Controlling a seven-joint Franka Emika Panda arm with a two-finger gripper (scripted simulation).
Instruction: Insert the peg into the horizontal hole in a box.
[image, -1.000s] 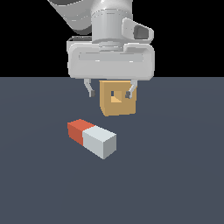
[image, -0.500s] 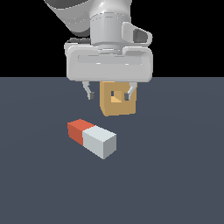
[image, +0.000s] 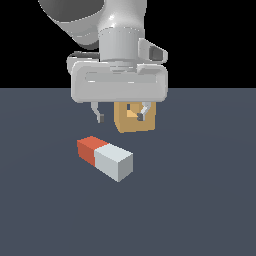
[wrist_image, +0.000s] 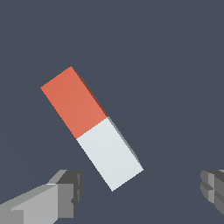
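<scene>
Peg (image: 105, 157) is lying flat on the dark slate floor (image: 200, 210), and we're looking at it from two angles. Our gripper (image: 121, 114) is hanging above the floor with its wrist pointing straight down, the big white hand body sitting level across the exterior view. Its fingers (image: 98, 113) are spread wide and holding nothing, one dark tip dangling over bare floor and the other tip overlapping the face of the box (image: 134, 118) in the picture. We can't tell from here whether that tip is actually touching the box or just in front of it.

We're seeing the peg as a short square bar, red-orange on one half and pale grey-white on the other, lying diagonally with the pale end toward the camera and the red end toward the exterior view's left. In the wrist view only the tip of the peg's pale end is between the two finger ends, clear of both.

The tan box is standing upright behind the peg, apart from it, with the hole (image: 132, 113) partly hidden by a fingertip.
</scene>
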